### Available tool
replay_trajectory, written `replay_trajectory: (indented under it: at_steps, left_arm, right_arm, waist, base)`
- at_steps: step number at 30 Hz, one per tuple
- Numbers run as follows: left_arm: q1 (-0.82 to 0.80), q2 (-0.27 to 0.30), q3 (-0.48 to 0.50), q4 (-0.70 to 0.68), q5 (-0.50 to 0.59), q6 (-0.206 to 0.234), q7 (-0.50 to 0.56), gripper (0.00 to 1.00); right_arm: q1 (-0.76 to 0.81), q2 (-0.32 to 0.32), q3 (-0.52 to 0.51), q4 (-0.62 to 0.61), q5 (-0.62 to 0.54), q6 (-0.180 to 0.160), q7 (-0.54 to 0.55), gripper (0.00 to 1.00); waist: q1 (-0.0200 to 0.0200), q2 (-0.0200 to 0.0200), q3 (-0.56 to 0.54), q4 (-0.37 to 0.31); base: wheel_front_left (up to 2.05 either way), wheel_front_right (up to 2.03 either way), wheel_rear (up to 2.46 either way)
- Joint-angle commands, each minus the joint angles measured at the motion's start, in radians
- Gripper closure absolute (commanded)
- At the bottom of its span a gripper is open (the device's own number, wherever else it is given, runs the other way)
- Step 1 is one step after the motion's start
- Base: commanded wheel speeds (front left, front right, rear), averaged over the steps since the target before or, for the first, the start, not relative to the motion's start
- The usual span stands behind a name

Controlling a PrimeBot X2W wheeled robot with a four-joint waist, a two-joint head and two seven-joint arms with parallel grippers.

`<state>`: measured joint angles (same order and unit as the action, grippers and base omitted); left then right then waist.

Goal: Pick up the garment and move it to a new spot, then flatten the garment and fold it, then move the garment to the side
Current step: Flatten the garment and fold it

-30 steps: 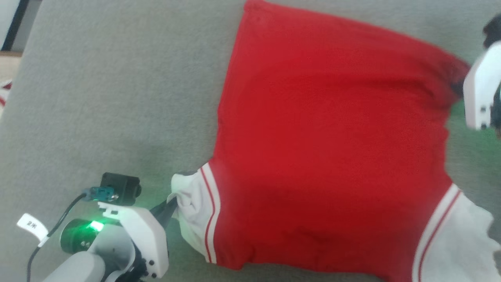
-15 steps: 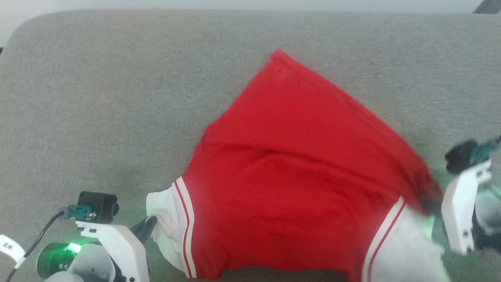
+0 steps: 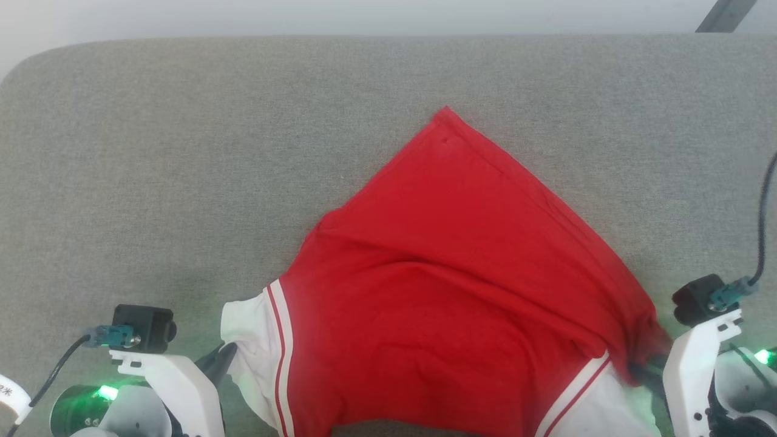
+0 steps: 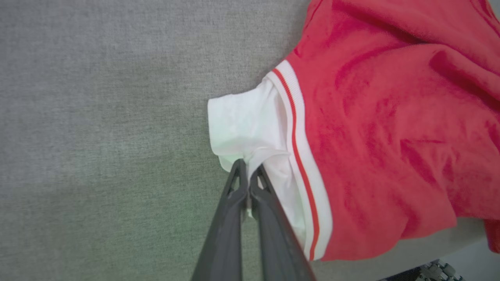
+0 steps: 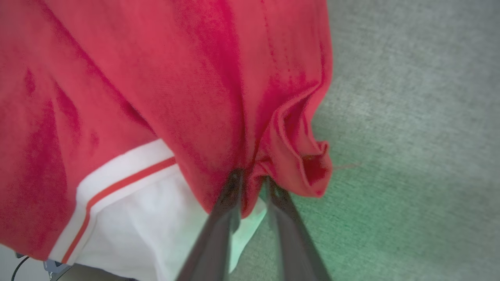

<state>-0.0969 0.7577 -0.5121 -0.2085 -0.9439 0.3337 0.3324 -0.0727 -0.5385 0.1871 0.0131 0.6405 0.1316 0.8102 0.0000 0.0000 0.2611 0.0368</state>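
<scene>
While the left claw [image 4: 248, 173] is clamped on a sleeve [image 4: 242, 125], the hem corner [image 5: 308, 168] clamped in the right claw [image 5: 250, 179] has been drawn back to the cushion's [image 3: 152, 152] near edge; garment [image 3: 437, 291] not yet flat.

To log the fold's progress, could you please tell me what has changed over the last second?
The right gripper has carried its pinched red corner of the garment back toward the robot, next to the right white sleeve, so the red cloth now tapers to a point. The head camera also shifted. Unchanged: the left gripper stays shut on the left sleeve.
</scene>
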Motion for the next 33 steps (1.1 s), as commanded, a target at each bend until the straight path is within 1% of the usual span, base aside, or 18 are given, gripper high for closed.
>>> replay_trajectory:
  at_steps: [1, 5, 6, 7, 10, 13, 16, 18, 19, 22, 27, 33]
  left_arm:
    - [0.006, 0.002, 0.002, 0.003, -0.010, -0.003, -0.005, 1.00]
    - [0.003, 0.001, -0.003, 0.005, -0.006, -0.007, -0.007, 1.00]
    - [0.003, -0.001, -0.006, 0.004, -0.004, -0.009, -0.007, 1.00]
    - [0.002, -0.002, -0.009, 0.003, -0.003, -0.011, -0.006, 1.00]
    - [-0.005, -0.006, -0.013, 0.001, 0.000, -0.014, -0.007, 1.00]
    - [-0.016, -0.013, -0.020, 0.003, 0.004, -0.020, -0.006, 1.00]
    - [-0.031, -0.026, -0.027, 0.010, 0.006, -0.026, -0.007, 1.00]
    - [-0.039, -0.033, -0.034, 0.016, 0.009, -0.033, -0.006, 1.00]
    - [-0.039, -0.033, -0.034, 0.016, 0.009, -0.033, -0.006, 1.00]
    - [-0.058, -0.046, -0.045, 0.029, 0.014, -0.043, -0.003, 1.00]
    - [-0.100, -0.077, -0.071, 0.052, 0.025, -0.067, 0.003, 1.00]
    - [-0.164, -0.123, -0.104, 0.090, 0.045, -0.100, 0.008, 1.00]
  right_arm:
    - [0.024, 0.009, 0.005, -0.001, -0.011, -0.002, 0.015, 0.00]
    - [0.012, 0.012, -0.043, -0.079, -0.019, -0.002, 0.013, 0.00]
    - [0.008, 0.019, -0.070, -0.127, -0.024, -0.002, 0.013, 0.00]
    - [0.004, 0.023, -0.085, -0.150, -0.030, -0.002, 0.012, 0.00]
    - [-0.031, 0.023, -0.110, -0.210, -0.055, -0.002, -0.002, 0.00]
    - [-0.092, 0.036, -0.110, -0.228, -0.090, -0.002, -0.034, 0.00]
    - [-0.181, 0.069, -0.103, -0.204, -0.123, -0.002, -0.086, 0.00]
    - [-0.253, 0.082, -0.070, -0.164, -0.151, -0.002, -0.121, 0.00]
    - [-0.253, 0.082, -0.070, -0.164, -0.151, -0.002, -0.121, 0.00]
    - [-0.371, 0.099, -0.011, -0.070, -0.179, -0.001, -0.172, 0.00]
    - [-0.564, 0.109, 0.096, 0.153, -0.184, -0.002, -0.234, 0.00]
    - [-0.756, 0.088, 0.225, 0.411, -0.155, -0.002, -0.251, 0.00]
  waist:
    - [0.0000, 0.0000, -0.001, 0.000]
    - [0.0000, 0.0000, -0.003, 0.006]
    - [0.0000, 0.0000, -0.005, 0.011]
    - [0.0000, 0.0000, -0.005, 0.015]
    - [0.0000, 0.0000, -0.002, 0.028]
    - [0.0000, 0.0000, 0.004, 0.048]
    - [0.0000, 0.0000, 0.011, 0.071]
    - [0.0000, 0.0000, 0.019, 0.089]
    - [0.0000, 0.0000, 0.019, 0.089]
    - [0.0000, 0.0000, 0.033, 0.117]
    - [0.0000, 0.0000, 0.062, 0.172]
    - [0.0000, 0.0000, 0.106, 0.240]
  base:
    - [0.00, 0.00, 0.00]
    - [0.00, 0.00, 0.00]
    - [0.00, 0.00, 0.00]
    - [0.00, 0.00, 0.00]
    - [0.00, 0.00, 0.00]
    - [0.00, 0.00, 0.00]
    - [0.00, 0.00, 0.00]
    - [0.00, 0.00, 0.00]
    - [0.00, 0.00, 0.00]
    - [0.00, 0.00, 0.00]
    - [0.00, 0.00, 0.00]
    - [0.00, 0.00, 0.00]
